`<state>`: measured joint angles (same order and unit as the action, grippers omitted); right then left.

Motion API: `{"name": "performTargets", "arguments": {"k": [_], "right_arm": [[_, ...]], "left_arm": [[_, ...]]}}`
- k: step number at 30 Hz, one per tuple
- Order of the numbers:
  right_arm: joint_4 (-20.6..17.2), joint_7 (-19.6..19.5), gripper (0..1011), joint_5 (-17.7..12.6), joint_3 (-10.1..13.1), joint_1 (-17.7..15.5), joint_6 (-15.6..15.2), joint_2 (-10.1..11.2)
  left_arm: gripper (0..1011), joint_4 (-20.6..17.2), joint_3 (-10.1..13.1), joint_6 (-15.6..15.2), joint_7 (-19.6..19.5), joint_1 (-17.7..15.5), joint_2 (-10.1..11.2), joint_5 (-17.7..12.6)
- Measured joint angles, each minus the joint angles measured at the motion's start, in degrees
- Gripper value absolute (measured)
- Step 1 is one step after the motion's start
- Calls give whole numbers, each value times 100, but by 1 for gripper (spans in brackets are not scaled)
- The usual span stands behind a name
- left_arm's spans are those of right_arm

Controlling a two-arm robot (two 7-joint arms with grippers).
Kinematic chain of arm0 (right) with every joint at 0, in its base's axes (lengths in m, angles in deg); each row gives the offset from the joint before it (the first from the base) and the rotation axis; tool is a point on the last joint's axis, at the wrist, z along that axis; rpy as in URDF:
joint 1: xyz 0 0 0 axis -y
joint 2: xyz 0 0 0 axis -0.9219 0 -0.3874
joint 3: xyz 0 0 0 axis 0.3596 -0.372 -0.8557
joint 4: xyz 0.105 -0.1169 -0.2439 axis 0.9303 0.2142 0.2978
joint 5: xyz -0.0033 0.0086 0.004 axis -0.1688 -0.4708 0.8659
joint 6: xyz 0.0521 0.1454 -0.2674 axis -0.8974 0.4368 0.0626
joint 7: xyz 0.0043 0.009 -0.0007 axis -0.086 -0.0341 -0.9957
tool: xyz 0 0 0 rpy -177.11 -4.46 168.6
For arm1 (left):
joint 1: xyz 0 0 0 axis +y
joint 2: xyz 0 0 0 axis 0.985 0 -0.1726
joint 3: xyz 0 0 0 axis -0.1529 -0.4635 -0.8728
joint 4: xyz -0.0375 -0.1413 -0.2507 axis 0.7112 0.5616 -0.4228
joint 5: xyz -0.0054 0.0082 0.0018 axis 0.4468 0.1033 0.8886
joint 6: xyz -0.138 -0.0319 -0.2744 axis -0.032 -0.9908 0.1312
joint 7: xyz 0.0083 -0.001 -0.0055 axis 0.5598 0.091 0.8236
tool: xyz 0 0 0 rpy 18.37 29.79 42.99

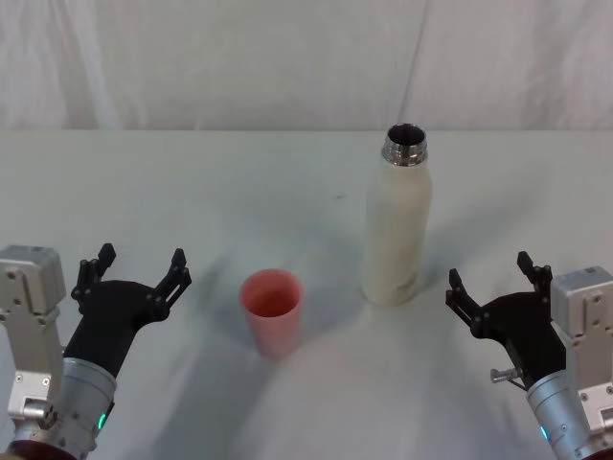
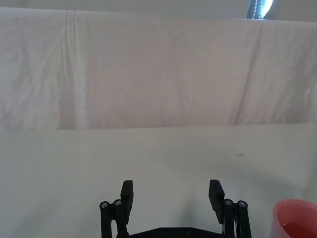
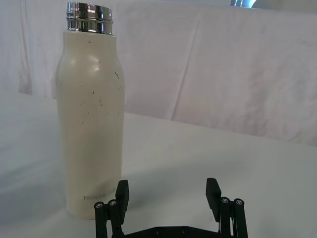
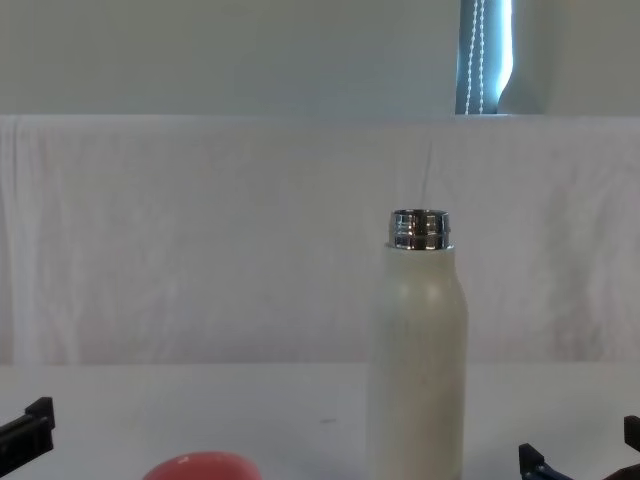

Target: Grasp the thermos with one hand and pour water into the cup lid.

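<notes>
The thermos (image 1: 399, 222) is a tall cream-white bottle with an open steel neck, standing upright right of the table's middle; it also appears in the right wrist view (image 3: 91, 119) and chest view (image 4: 417, 360). The cup lid (image 1: 272, 310), a small salmon-pink cup, stands open side up to the thermos's near left, and its rim shows at the edge of the left wrist view (image 2: 296, 218) and chest view (image 4: 200, 467). My left gripper (image 1: 137, 267) is open, left of the cup lid. My right gripper (image 1: 490, 280) is open, just right of the thermos's base.
The white tabletop is bare, and a white cloth hangs as a backdrop (image 4: 200, 240) behind it. A small dark speck (image 1: 339, 197) lies on the tabletop behind the cup lid.
</notes>
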<state>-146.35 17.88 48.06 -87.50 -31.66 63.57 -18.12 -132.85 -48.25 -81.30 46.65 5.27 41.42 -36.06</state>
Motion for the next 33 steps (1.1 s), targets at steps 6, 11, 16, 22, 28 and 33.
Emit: {"name": "performTargets", "arguments": {"k": [6,11,16,22,28,33], "right_arm": [[-3,3,1002,-3,-3,0,-3,3],[-5,5,1001,-5,-5,0,-4,5],[-6,8,1001,-6,-5,0,-4,5],[-6,9,1002,-6,-5,0,-4,4],[-6,8,1001,-6,-5,0,-4,5],[-6,9,1001,-5,-5,0,-4,4]], "left_arm": [[1001,0,0,0,0,0,0,0],[1001,0,0,0,0,0,0,0],[1001,0,0,0,0,0,0,0],[1001,0,0,0,0,0,0,0],[1001,0,0,0,0,0,0,0],[1001,0,0,0,0,0,0,0]]}}
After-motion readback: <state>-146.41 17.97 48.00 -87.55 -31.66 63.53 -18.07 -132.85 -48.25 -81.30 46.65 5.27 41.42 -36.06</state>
